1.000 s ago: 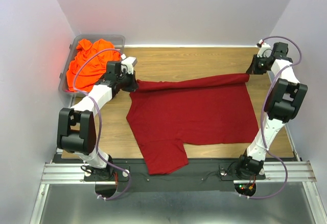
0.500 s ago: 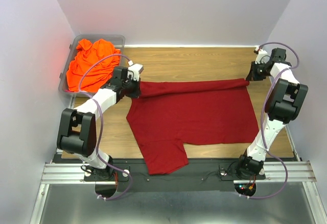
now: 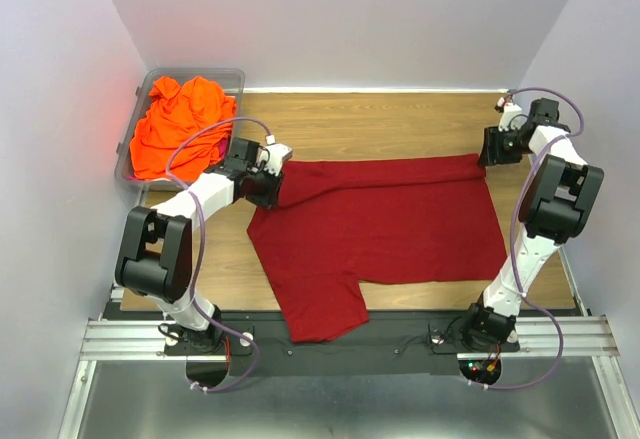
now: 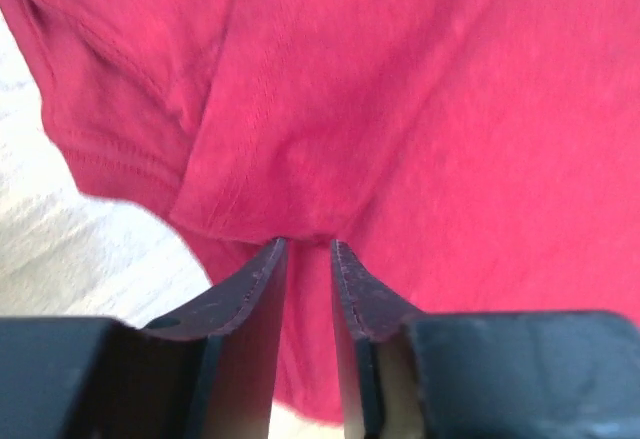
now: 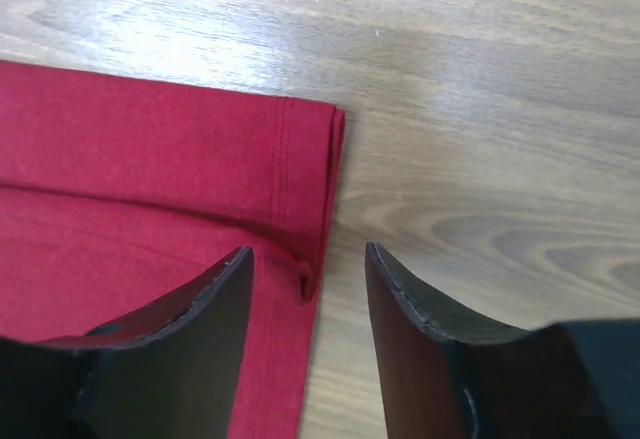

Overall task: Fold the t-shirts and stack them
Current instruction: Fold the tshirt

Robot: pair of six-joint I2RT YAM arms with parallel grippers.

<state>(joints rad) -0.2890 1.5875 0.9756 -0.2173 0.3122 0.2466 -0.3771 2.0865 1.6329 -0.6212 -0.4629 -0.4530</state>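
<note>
Crimson t-shirt [image 3: 390, 219] is lying spread on the counter [image 3: 400, 119] just beside the grey bin [image 3: 236, 77], which has the orange t-shirt [image 3: 180, 124] heaped in it. The strip along its far edge is already turned over onto the body. Left tool [image 4: 308, 244] sits at the shirt end closest to the bin with its jaws pressed nearly together, and it looks like they're nipping a bit of that folded edge. Right tool [image 5: 307, 249] is at the end farthest from the bin, jaws spread wide with the folded hem corner lying loose between them and nothing gripped. That mismatch is what worries me. If the left side tugs while the far end is free, the fold could skew or slide toward the bin instead of staying straight. The pinch might also have caught both layers, so a lift would drag the bottom one along. One sleeve sticks out on the near side too, so it could bunch up in the next fold. Orientation-wise, I reckon the long axis runs straight away from the bin, shoulders toward the bin and the stitched hem pointing away.
</note>
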